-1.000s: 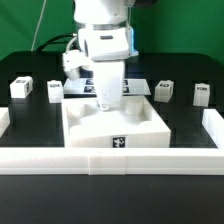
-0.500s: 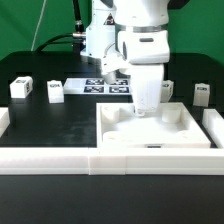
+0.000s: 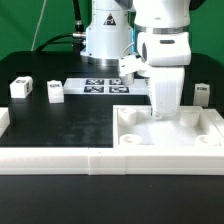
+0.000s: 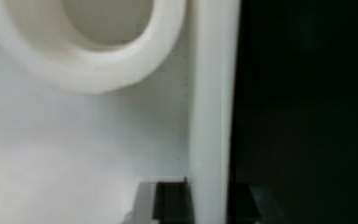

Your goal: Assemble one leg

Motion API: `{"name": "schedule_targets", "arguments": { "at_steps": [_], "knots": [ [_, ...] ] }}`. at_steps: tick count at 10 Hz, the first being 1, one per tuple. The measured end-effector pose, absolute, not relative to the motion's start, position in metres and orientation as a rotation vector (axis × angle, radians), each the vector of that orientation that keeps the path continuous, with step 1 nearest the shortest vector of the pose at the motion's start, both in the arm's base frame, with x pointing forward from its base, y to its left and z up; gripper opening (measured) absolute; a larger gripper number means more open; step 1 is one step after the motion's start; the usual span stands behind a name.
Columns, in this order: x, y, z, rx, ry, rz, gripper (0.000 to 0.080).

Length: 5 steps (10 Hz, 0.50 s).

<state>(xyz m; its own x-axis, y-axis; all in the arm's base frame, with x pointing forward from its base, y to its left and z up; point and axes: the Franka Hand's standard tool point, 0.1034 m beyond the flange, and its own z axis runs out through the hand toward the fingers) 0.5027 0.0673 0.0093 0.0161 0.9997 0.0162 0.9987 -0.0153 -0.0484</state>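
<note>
My gripper [image 3: 160, 114] stands low over the far rim of the large flat white square panel [image 3: 186, 146] at the exterior view's right. In the wrist view the gripper [image 4: 208, 203] has a dark finger [image 4: 165, 204] on each side of the panel's rim [image 4: 210, 110], shut on it, next to a round corner socket [image 4: 91, 38]. Three small white legs with tags stand on the black table: two at the left [image 3: 20, 88] [image 3: 54, 91], one at the right [image 3: 202, 94]. A fourth leg is hidden behind the arm.
The marker board [image 3: 103, 86] lies at the back middle. A low white wall [image 3: 60, 161] runs along the table's front edge, with a side piece at the left [image 3: 4, 120]. The arm's base [image 3: 105, 40] stands behind the board.
My gripper has moved toward the exterior view's right, and the panel has slid with it from the middle to the right side. The legs have not moved.
</note>
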Motion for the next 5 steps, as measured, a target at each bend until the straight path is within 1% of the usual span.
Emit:
{"name": "schedule_targets", "arguments": {
  "at_steps": [1, 2, 3, 4, 5],
  "knots": [
    [0.5024, 0.0668, 0.0091, -2.207, -2.17, 0.036, 0.0143],
    [0.5023, 0.0668, 0.009, -2.207, -2.17, 0.036, 0.0143],
    [0.5023, 0.0667, 0.0089, -2.207, -2.17, 0.036, 0.0279],
    [0.5022, 0.0666, 0.0088, -2.207, -2.17, 0.037, 0.0461],
    [0.5022, 0.0665, 0.0087, -2.207, -2.169, 0.037, 0.0582]
  ]
}}
